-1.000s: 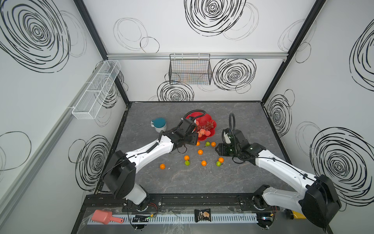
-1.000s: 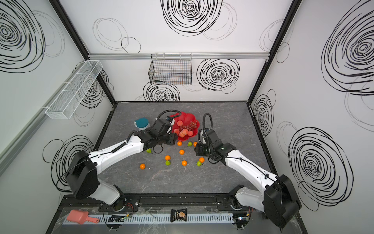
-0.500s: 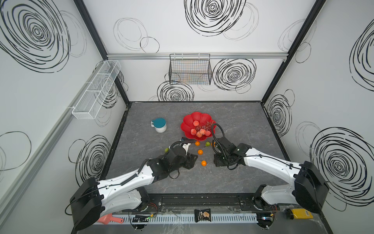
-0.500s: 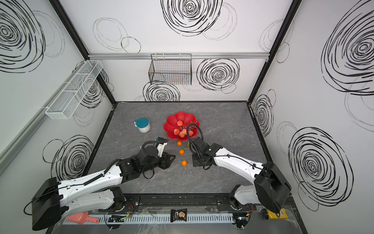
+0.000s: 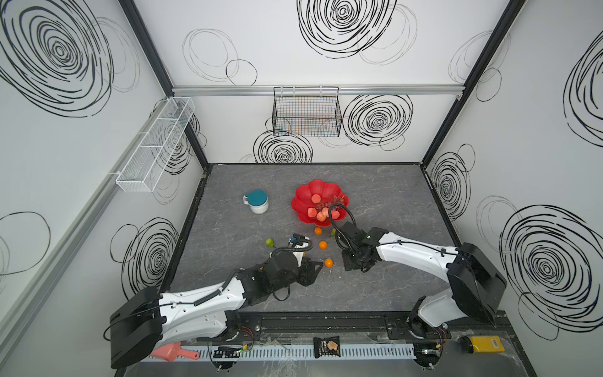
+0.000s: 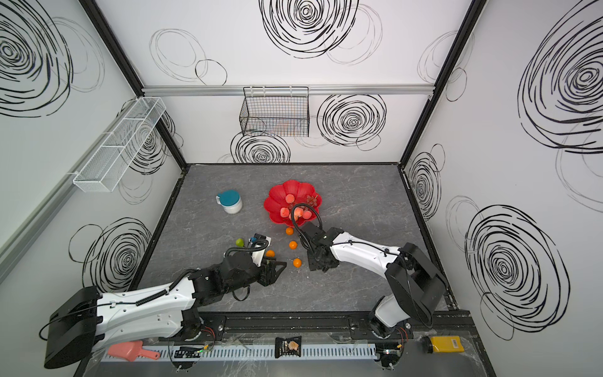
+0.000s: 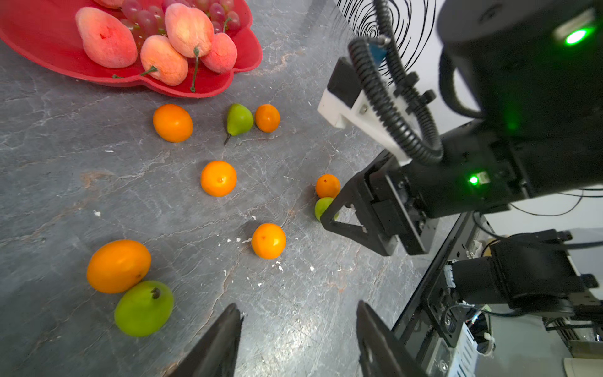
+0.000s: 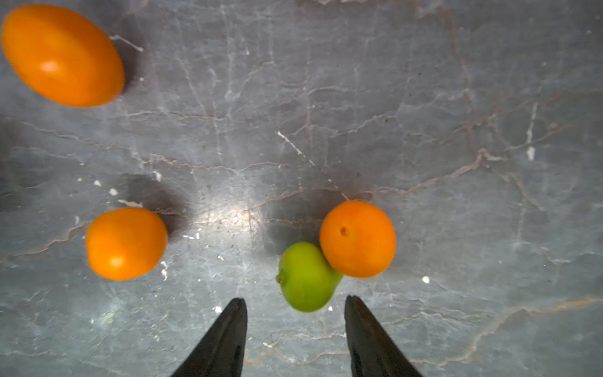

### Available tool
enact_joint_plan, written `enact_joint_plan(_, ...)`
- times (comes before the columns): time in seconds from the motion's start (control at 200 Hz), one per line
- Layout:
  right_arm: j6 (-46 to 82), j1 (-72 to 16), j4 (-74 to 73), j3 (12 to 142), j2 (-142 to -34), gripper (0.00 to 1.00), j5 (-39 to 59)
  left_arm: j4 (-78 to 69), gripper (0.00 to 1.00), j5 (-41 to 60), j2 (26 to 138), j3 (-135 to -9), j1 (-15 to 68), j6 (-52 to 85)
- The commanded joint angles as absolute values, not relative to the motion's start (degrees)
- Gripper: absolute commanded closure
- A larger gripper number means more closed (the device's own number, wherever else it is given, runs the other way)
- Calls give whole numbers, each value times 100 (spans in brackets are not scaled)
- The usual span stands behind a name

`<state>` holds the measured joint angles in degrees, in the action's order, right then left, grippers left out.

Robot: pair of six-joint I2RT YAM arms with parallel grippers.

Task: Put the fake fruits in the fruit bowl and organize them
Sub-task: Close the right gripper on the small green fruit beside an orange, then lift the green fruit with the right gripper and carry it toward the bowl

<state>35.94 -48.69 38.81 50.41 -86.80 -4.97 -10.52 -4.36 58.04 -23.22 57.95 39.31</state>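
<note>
Farthest out from the fruit bowl (image 5: 312, 190), toward the front edge of the bench (image 5: 228, 225), we see the left gripper (image 7: 298, 313) held well clear of it. Its fingers (image 7: 222, 346) are spread with only bare bench between them. Just beside it an orange (image 7: 118, 266) and a green pear (image 7: 143, 308) lie touching each other.

A little closer to the bowl we find the right gripper (image 8: 295, 302) pointing down at the bench. Its fingers are spread as well and pinch nothing. A second pear (image 8: 306, 277) lies just past their tips, roughly in line with the gap, and touches an orange ball (image 8: 358, 239).

Between the two grippers and the bowl, in both top views, we count three loose oranges (image 5: 323, 244) in a ragged line that leads up to the bowl's near rim. Right at that rim a stemmed pear (image 7: 239, 119) lies between two of the orange fruits. A lone pear (image 5: 269, 242) sits well apart, off the bowl's near left side.

Inside the bowl we see pink peaches (image 7: 106, 37) heaped toward the near rim, with the grape bunch (image 7: 146, 19) behind them. Left of the bowl, and apart from it, stands the white mug (image 5: 257, 207) with its teal lid (image 5: 256, 196).
</note>
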Motion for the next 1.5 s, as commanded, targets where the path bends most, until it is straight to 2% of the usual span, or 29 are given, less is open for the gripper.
enact_joint_plan(0.0,3606,-4899,4107,5198,-8754,47,-731,-1367,39,-570,5679,-2302,5749,4000)
enact_joint_plan(0.851,3376,-4903,3818,5387,-9501,51,-693,-1327,38,-458,5696,-2283,5546,4008)
enact_joint_plan(1.496,3366,-4904,3814,5456,-9511,63,-816,-1349,38,-392,5803,-2283,5520,3999)
